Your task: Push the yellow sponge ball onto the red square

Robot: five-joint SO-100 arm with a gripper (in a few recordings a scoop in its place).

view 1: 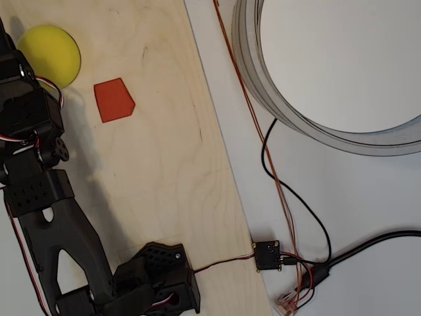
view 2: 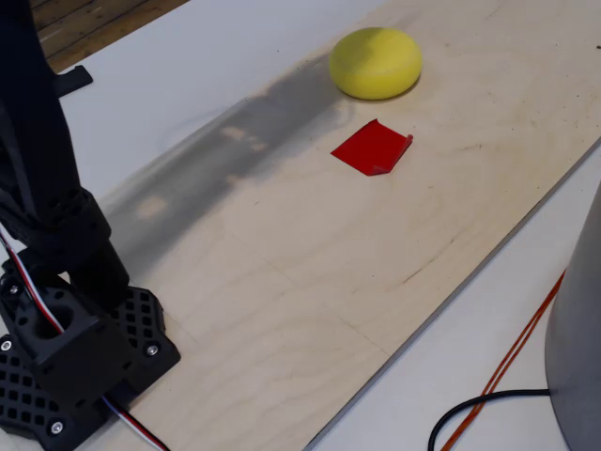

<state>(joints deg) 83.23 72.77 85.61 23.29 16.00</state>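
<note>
The yellow sponge ball (view 1: 49, 54) rests on the plywood board near its far left corner in the overhead view, and shows at the top of the fixed view (view 2: 376, 63). The red square (view 1: 114, 99) lies flat just beside it, a small gap apart; in the fixed view (view 2: 373, 147) one of its edges curls up slightly. The black arm reaches up the left edge of the overhead view. Its gripper end (view 1: 9, 49) is raised above the table and runs off the picture, so the fingertips are hidden.
The plywood board (view 1: 171, 171) lies on a white table. A large grey ring (view 1: 296, 118) stands at the upper right. Black and orange cables and a small black connector (view 1: 268, 255) lie right of the board. The arm's base (view 2: 75, 357) occupies the board's near left corner.
</note>
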